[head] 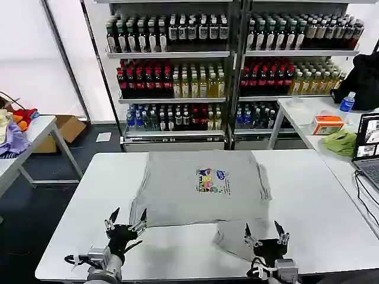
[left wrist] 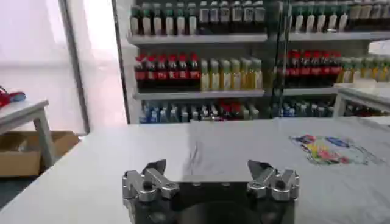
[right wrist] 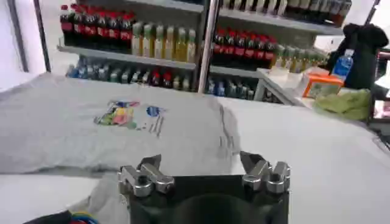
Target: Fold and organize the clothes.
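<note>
A light grey T-shirt [head: 195, 189] with a small multicoloured chest print [head: 210, 180] lies spread on the white table [head: 314, 201], partly folded, one flap reaching toward the front edge on the right. My left gripper [head: 127, 215] hovers open at the shirt's front left corner, nothing between its fingers. My right gripper [head: 262, 229] is open over the front right flap, holding nothing. In the left wrist view the left gripper [left wrist: 207, 167] faces the shirt [left wrist: 292, 152]. In the right wrist view the right gripper [right wrist: 201, 161] faces the shirt [right wrist: 79, 122].
Shelves of bottles [head: 177, 71] stand behind the table. A side table at right carries an orange box [head: 327, 124], a lime-green cloth [head: 340, 142] and a laptop [head: 368, 148]. Another table at left holds coloured fabrics [head: 12, 133]. A cardboard box [head: 66, 129] sits on the floor.
</note>
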